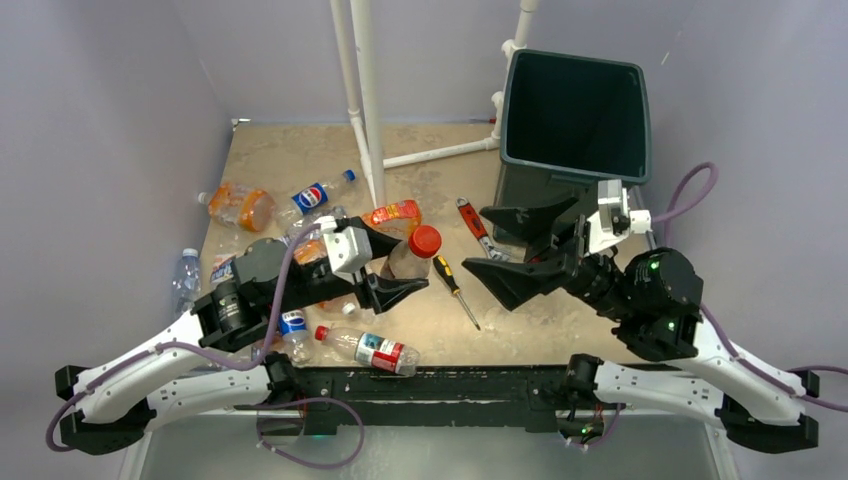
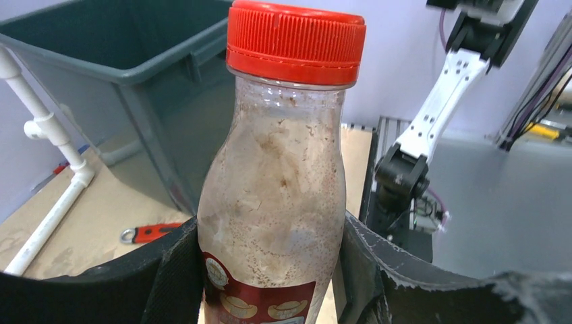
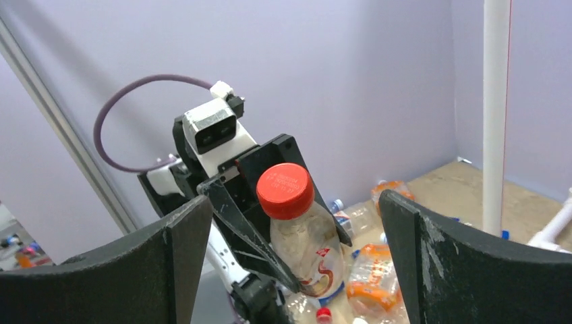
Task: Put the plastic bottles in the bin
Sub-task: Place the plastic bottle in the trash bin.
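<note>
My left gripper (image 1: pixel 405 262) is shut on a cloudy plastic bottle (image 1: pixel 413 250) with a red cap and red label, held upright above the table's middle. In the left wrist view the bottle (image 2: pixel 283 169) fills the gap between both fingers (image 2: pixel 172 270). My right gripper (image 1: pixel 482 240) stands open just to its right, facing it, with nothing between its fingers (image 3: pixel 438 256); in its view the held bottle (image 3: pixel 303 236) is ahead. The dark green bin (image 1: pixel 573 58) is at the back right. Several more bottles lie at the left: a Pepsi one (image 1: pixel 318 193), an orange one (image 1: pixel 243 205), a red-labelled one (image 1: pixel 372 349).
A yellow-and-black screwdriver (image 1: pixel 455 288) and a red-handled wrench (image 1: pixel 472 218) lie between the grippers and the bin. White pipes (image 1: pixel 368 90) rise at the back centre. An orange-labelled bottle lies behind the left gripper. Walls enclose the table.
</note>
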Robot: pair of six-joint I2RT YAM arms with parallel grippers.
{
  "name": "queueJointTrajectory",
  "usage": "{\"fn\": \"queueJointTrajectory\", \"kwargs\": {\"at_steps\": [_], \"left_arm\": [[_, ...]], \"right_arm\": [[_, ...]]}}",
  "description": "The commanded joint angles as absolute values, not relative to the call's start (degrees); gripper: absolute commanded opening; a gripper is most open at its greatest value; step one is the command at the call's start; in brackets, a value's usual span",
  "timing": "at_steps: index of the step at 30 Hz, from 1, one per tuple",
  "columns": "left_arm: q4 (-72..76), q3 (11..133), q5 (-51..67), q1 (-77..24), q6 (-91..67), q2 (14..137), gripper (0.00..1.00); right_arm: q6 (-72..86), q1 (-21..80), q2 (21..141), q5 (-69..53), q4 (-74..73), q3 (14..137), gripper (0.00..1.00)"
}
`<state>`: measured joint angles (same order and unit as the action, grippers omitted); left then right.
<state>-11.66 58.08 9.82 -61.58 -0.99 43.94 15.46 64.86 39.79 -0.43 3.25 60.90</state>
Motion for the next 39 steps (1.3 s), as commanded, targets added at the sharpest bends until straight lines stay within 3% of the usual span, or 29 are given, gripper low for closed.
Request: {"fn": "queueJointTrajectory", "kwargs": {"at_steps": [1,8,14,17,21,22,25,26,29,33,36,39], "left_arm": [[-0.9,57.66,8.56,-61.7,-7.37,44.65,0.0],[1.2,58.72,9.27,-61.7,-8.13,46.92,0.0],[2.11,58.71,8.94,-61.7,-8.17,46.91,0.0],[2.04,58.46,8.92,-61.7,-8.0,46.72,0.0],[1.24,58.36,8.74,-61.7,-7.91,46.97,0.02],[0.9,58.36,8.52,-61.7,-7.95,47.02,0.22],[0.1,58.45,6.32,-61.7,-8.65,46.3,0.82],[-0.88,58.33,4.55,-61.66,-9.01,45.33,0.89],[-1.69,56.64,-2.13,-61.7,-9.32,40.63,0.95],[-2.25,51.08,-19.93,-61.7,-8.91,32.36,0.99],[-4.32,48.13,-31.43,-61.69,-12.22,27.6,0.99],[-6.01,46.5,-36.92,-61.66,-15.41,25.27,0.99]], "right_arm": [[18.64,64.95,44.54,3.98,16.22,60.55,0.96],[18.11,64.95,51.85,3.22,14.22,66.05,0.92],[18.19,64.95,54.1,1.25,12.67,67.97,0.78],[18.45,64.95,53.53,0.98,11.94,67.41,0.61],[18.13,64.95,51.71,0.21,11.56,66.63,0.1],[17.8,64.97,51.42,0.18,11.19,66.81,0.0],[15.43,64.95,49.97,2.36,8.76,68.6,0.0],[14.22,64.95,49.22,4.85,7.71,69.74,0.0],[8.61,64.95,47.13,16.99,5.48,73.68,0.0],[-1.31,64.95,46.15,33.04,8.5,75.3,0.0],[-12.22,64.91,51.14,48.55,13.69,78.07,0.0],[-24.34,63.87,58.07,56.47,20.4,82.81,0.0]]}}
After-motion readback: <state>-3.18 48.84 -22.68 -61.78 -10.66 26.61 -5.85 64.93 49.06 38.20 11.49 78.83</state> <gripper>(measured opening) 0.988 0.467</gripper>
